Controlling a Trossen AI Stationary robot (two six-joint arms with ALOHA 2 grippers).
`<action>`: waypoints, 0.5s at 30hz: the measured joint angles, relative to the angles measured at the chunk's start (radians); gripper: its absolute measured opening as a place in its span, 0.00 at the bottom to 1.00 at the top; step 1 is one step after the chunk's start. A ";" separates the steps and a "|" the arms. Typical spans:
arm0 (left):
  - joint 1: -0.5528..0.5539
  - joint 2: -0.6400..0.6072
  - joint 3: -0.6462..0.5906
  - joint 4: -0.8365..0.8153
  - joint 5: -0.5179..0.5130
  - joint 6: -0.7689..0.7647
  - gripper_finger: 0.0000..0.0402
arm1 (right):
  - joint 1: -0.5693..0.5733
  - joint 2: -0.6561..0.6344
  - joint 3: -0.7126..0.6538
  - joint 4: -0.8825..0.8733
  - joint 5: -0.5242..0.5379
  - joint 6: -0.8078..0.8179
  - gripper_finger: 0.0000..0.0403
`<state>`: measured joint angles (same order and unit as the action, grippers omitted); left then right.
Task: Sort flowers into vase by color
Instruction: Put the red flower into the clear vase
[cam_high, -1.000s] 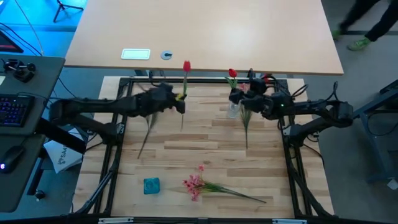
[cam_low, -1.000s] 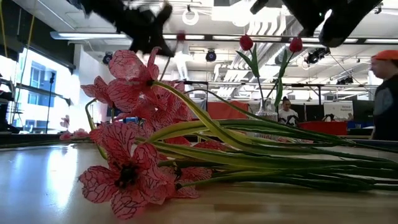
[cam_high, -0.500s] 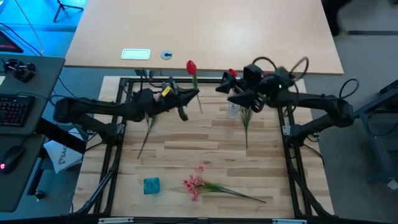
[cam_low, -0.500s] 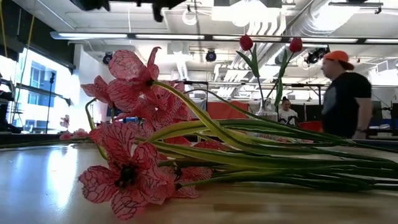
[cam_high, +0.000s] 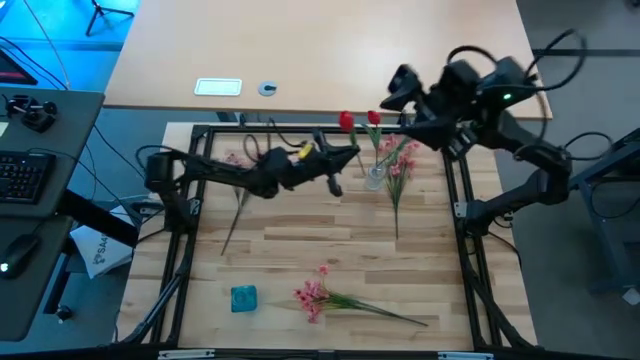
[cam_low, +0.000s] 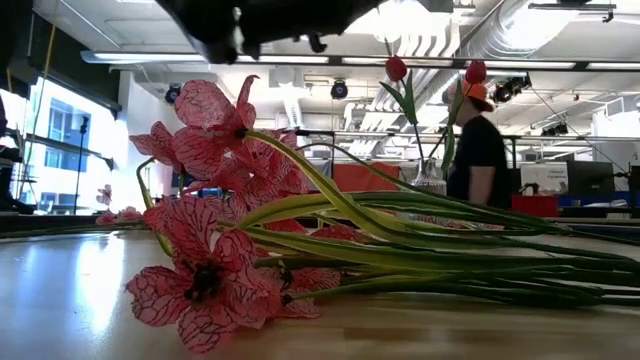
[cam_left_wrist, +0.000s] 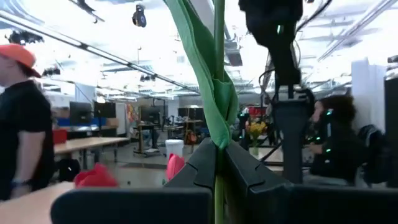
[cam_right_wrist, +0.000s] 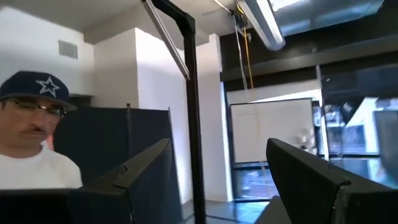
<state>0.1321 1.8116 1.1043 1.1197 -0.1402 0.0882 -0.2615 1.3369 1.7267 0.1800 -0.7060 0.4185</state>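
Left gripper (cam_high: 338, 165): reaches across the table's far half toward 2 o'clock, jaws clamped on the green stem of a red-bud flower (cam_high: 346, 122). The left wrist view alone shows that grip close up: dark fingers (cam_left_wrist: 199, 163) pinch the stem (cam_left_wrist: 218, 81) on both sides, with a leaf folded beside it. The high view alone shows the bud standing at 11 o'clock of the vase.

Right gripper (cam_high: 400, 88): raised near the table's far edge, at 1 o'clock of the vase. The right wrist view shows its fingers (cam_right_wrist: 311, 171) spread wide with nothing between them; they point into the room.

Vase (cam_high: 376, 177): clear glass, far centre-right. It holds two other red buds; a pink spray (cam_high: 400, 160) lies beside it.

Pink spray on table (cam_high: 318, 296): lies flat near the front edge at 6 o'clock, stems trailing toward 4 o'clock. The low view fills with its veined petals (cam_low: 200, 280) and stems.

Blue object (cam_high: 243, 298): small, just at 9 o'clock of that spray.

Surface: light wood-plank table (cam_high: 300, 240) within a black frame.

Room: a person in an orange cap (cam_low: 478, 150) shows in the low view; ceiling lights and ducts overhead.
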 joint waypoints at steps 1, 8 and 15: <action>0.003 0.026 0.028 0.000 0.000 0.013 0.00 | 0.000 0.000 0.026 -0.035 0.002 -0.024 0.64; 0.034 0.205 0.215 -0.018 -0.003 0.021 0.00 | 0.000 0.000 0.151 -0.305 0.107 -0.143 0.64; 0.065 0.334 0.326 -0.037 -0.004 0.025 0.00 | 0.000 0.000 0.159 -0.414 0.130 -0.145 0.64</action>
<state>0.1976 2.1459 1.4307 1.0825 -0.1442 0.1134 -0.2611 1.3373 1.8855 -0.2338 -0.5762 0.2731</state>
